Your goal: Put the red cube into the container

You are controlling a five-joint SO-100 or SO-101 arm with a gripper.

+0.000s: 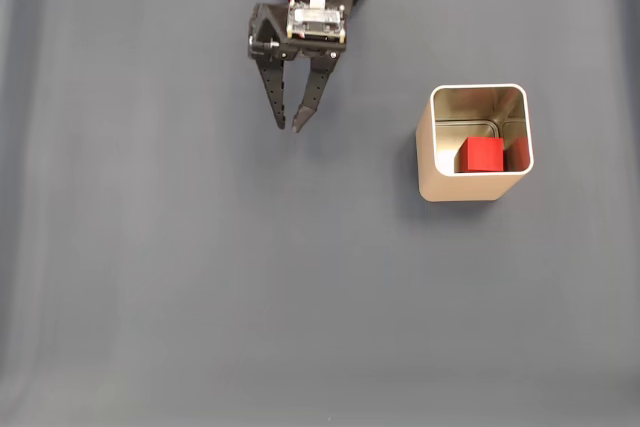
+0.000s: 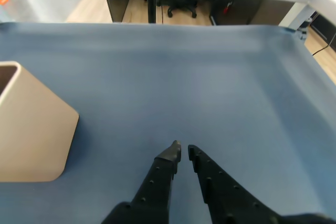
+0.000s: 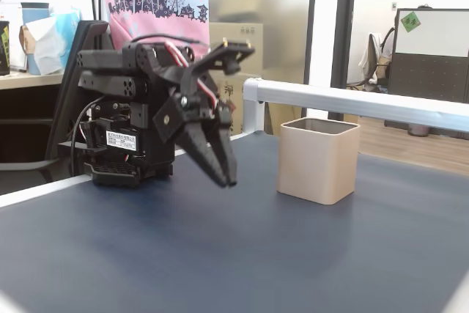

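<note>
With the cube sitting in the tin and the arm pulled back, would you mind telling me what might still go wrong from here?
Little, it seems. The red cube already lies inside the container, and the tool hangs apart from it, holding nothing, its fingertips nearly together.

1. In the wrist view the container stands close to the tool, so a sideways swing toward it might knock or shift the tin.

2. The tool hangs low over the table; dropping further could scrape its surface.
</note>
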